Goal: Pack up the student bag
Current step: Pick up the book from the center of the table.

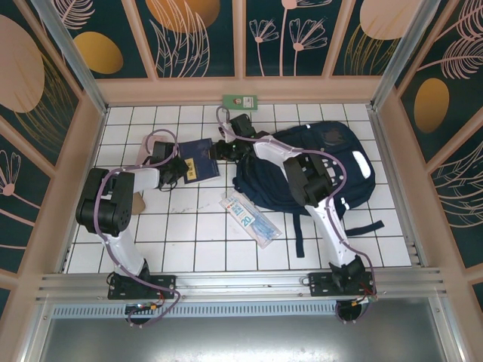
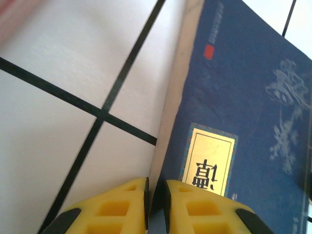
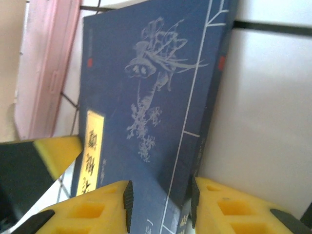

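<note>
The student bag (image 1: 332,154), dark navy with white patches, lies on the tiled table right of centre. A dark blue book (image 1: 198,160) with a gold label sits left of it, between my two grippers. My left gripper (image 1: 178,167) is at the book's left edge. In the left wrist view its yellow fingers (image 2: 122,204) pinch the book (image 2: 234,97) at its page edge, the left gripper (image 2: 155,187) shut. My right gripper (image 1: 221,151) is at the book's right edge. The right gripper (image 3: 161,195) is partly closed, its pads either side of the spine of the book (image 3: 136,97).
A clear pouch with blue and white contents (image 1: 249,217) lies on the tiles in front of the bag. A black strap (image 1: 300,234) trails from the bag towards the near edge. A green tag (image 1: 240,101) is on the back wall. Wooden walls enclose the table.
</note>
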